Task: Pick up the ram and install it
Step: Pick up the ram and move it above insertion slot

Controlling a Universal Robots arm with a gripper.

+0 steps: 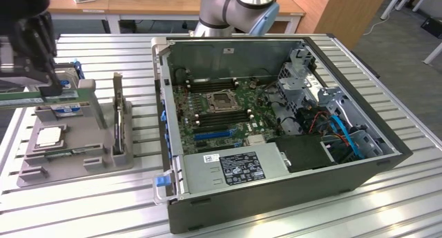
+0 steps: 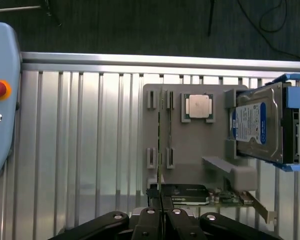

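Claw (image 2: 160, 204) pinching ram (image 2: 159, 150); hard drive (image 2: 255, 125) blue-labelled.

Nothing can be read: the supply label (image 1: 240, 168) and the drive label (image 2: 249, 124) (both densely printed) are illegible.

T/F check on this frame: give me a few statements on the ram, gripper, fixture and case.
1. The gripper is shut on the ram. True.
2. The ram is seated on the motherboard. False: the gripper holds it over the gray fixture, outside the PC case.
3. The hard drive sits in the fixture. True.
4. The CPU chip is missing from the fixture. False: it lies there, beside the hard drive.
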